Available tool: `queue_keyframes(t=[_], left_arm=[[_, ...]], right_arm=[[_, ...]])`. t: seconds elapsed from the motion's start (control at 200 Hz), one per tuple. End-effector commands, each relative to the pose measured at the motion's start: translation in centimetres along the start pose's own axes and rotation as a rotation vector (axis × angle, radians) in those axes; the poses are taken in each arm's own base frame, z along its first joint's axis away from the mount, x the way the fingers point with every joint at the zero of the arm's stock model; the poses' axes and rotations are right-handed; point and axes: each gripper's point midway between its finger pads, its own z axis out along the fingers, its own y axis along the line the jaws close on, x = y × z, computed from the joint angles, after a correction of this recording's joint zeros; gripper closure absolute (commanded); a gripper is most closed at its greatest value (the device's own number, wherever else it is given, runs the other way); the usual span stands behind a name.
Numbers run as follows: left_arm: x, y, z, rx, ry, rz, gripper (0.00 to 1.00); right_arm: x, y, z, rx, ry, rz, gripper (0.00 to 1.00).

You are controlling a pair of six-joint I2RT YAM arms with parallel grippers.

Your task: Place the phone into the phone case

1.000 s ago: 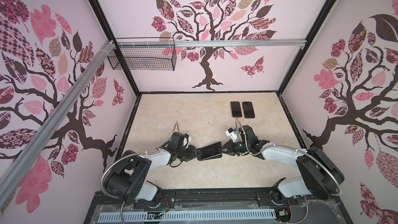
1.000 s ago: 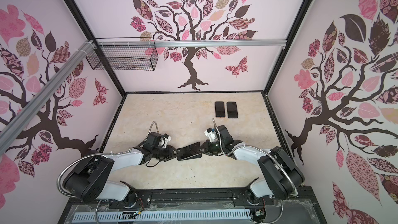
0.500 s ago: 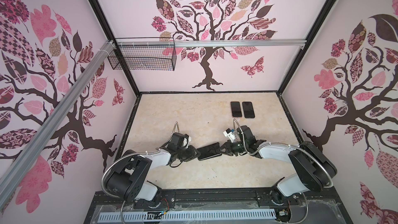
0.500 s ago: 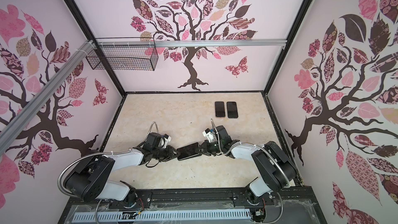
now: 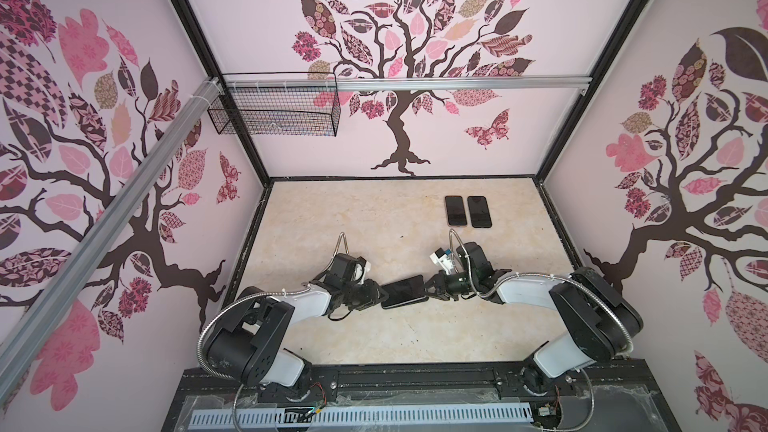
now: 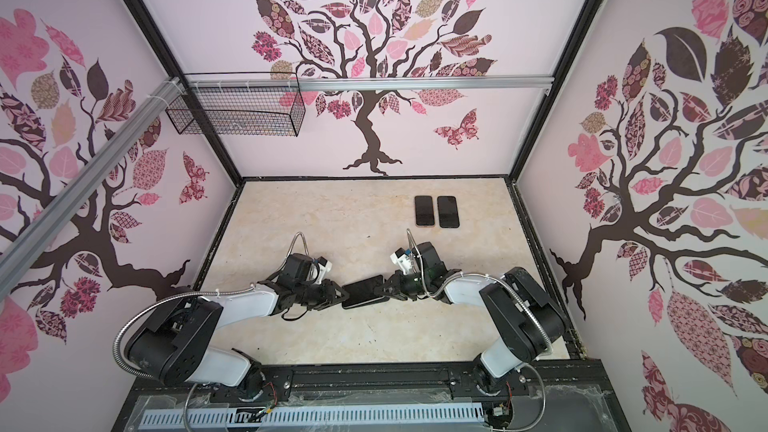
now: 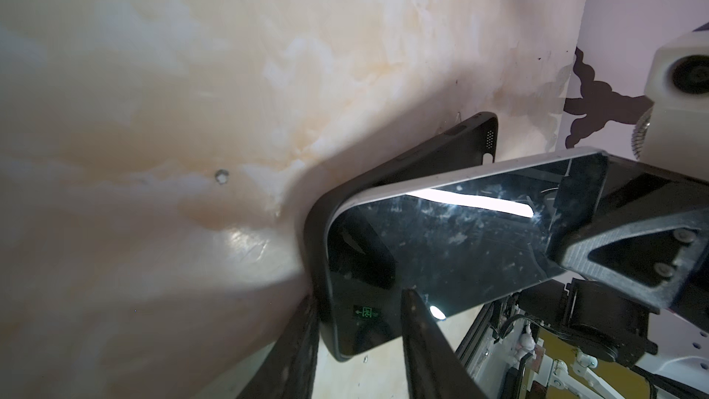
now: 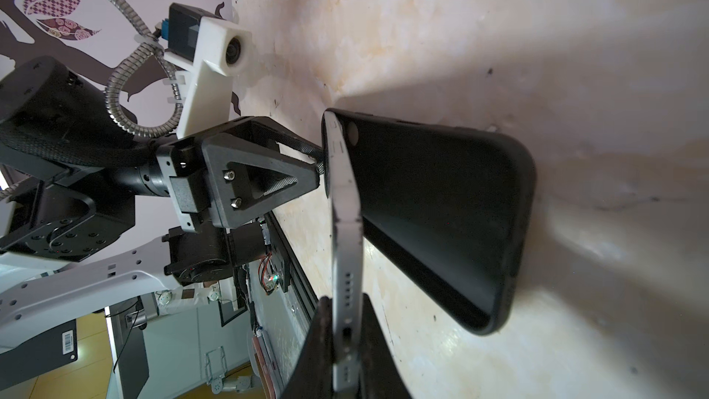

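Item: phone (image 7: 441, 243), one end tucked into the phone case (image 8: 441, 205), front-centre of the bench (image 5: 332, 222).
Grip: left gripper (image 5: 383, 295) clamped across the case end holding the phone's tucked corner; right gripper (image 8: 343, 301) closed tight on the phone's raised silver end. How deep the phone sits is hidden behind the left fingers (image 7: 422, 339); in both top views it covers most of the case. Two dark handsets (image 5: 455, 210) rear right, cased or not unclear.
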Motion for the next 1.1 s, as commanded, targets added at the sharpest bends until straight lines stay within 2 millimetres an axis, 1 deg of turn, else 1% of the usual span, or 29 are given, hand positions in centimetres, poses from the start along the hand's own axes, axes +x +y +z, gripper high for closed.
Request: queue_keyframes(t=[0.0,0.12,0.27,0.5,0.635,0.985,1.095], left_arm=[[-1.0,0.0,0.5,-0.020,-0.022,0.050,0.58],[-1.0,0.1,0.5,-0.022,-0.024,0.059,0.54],[-0.9,0.3,0.4,-0.032,-0.023,0.063,0.52],[-1.1,0.7,0.3,-0.060,-0.031,0.074,0.49],[-1.2,0.8,0.3,-0.070,-0.034,0.077,0.49],[-1.2,1.1,0.1,-0.095,-0.032,0.089,0.49],[-1.4,1.0,0.1,-0.093,-0.037,0.094,0.49]], right_arm=[[1.2,-1.7,0.9,0.050,0.049,0.038,1.00],[1.2,-2.4,1.1,0.073,0.061,0.039,0.96],[0.7,-3.0,0.8,0.139,0.045,0.014,0.94],[0.3,-3.0,0.8,0.160,0.053,-0.006,0.83],[0.1,-3.1,0.9,0.170,0.049,-0.007,0.80],[-0.8,-2.9,0.0,0.230,0.009,-0.032,0.70],[-1.0,-2.9,-0.1,0.242,0.001,-0.038,0.69]])
